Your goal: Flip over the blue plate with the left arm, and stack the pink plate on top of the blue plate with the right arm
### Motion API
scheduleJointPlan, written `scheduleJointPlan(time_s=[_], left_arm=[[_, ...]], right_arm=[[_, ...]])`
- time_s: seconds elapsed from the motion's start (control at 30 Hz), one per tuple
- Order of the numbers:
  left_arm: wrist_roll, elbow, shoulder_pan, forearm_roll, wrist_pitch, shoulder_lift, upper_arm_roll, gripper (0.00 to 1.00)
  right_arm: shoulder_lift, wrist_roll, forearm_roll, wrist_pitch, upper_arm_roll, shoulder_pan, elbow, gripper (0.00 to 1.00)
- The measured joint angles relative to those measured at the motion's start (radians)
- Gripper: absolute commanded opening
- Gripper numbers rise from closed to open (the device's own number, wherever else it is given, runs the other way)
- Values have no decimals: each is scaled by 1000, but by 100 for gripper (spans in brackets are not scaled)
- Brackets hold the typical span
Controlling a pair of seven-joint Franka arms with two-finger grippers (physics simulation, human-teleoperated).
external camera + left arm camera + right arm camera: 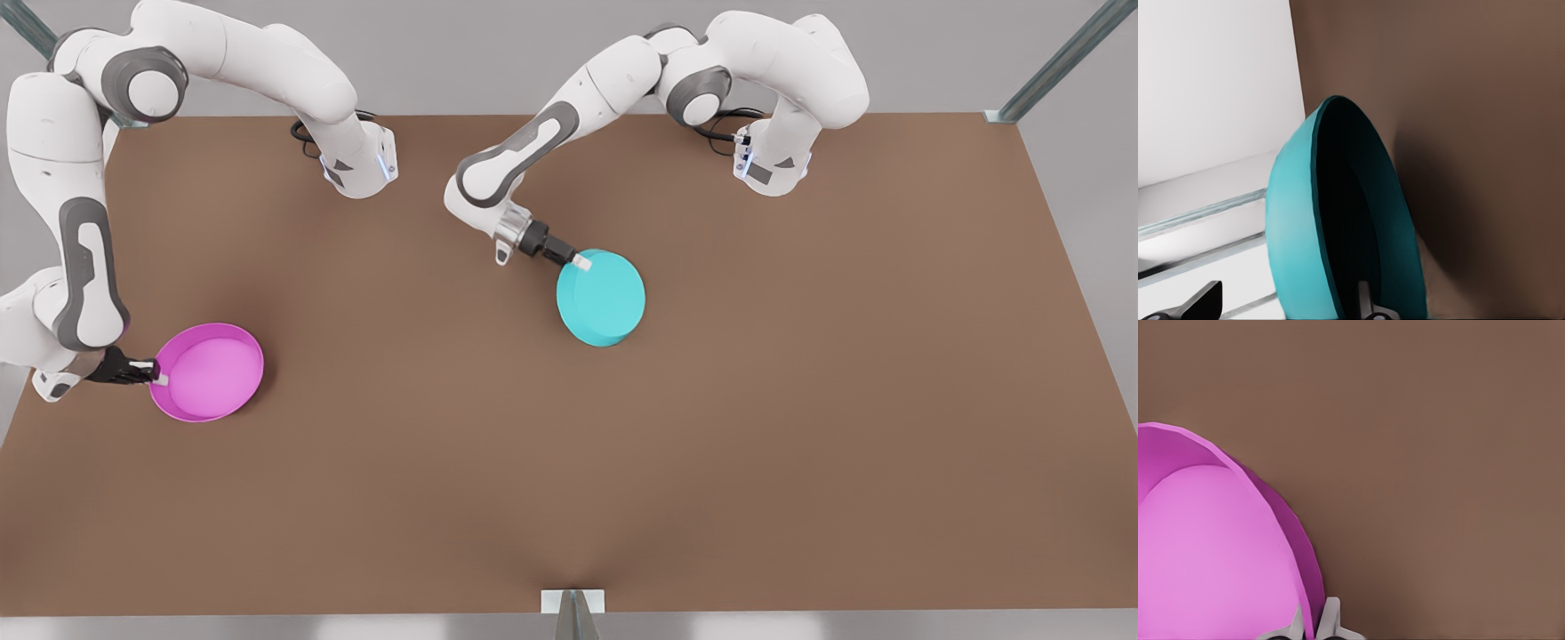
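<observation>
Blue plate (601,300), a round shallow turquoise dish, is off the brown surface (622,462) near its middle, tipped so its flat underside faces the front camera. The left claw (581,261) is open around its rim, one finger (1365,300) inside the dish. The round shallow magenta-pink plate (208,372) sits open side up near the front view's left edge, well apart from the blue one. The right claw (160,373) pinches its rim, fingers (1330,617) on either side.
</observation>
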Motion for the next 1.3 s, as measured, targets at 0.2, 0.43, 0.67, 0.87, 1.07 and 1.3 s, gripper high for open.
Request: scheduleJointPlan(time_s=[0.2, 0.43, 0.67, 0.87, 1.07, 1.3], left_arm=[[-108, 34, -5, -133, 11, 1, -18, 99], [-151, 61, -20, -255, -19, 0, -22, 99], [-155, 92, -29, -313, -142, -7, -43, 99], [-68, 93, 60, -348, -161, -204, -17, 100], [354, 10, 544, -495, -27, -672, 37, 100], [621, -239, 1268, -691, 120, -1044, -71, 100]], right_arm=[[-11, 4, -1, -48, 19, -9, 1, 21], [-18, 27, -1, -87, 35, -21, 2, 21], [-24, 47, -1, -106, 63, -37, 1, 21], [-49, 75, 0, -145, 77, -36, 1, 21], [-139, 252, 7, -187, 268, -75, -92, 21], [-212, 443, 23, -202, 445, -56, -193, 21]])
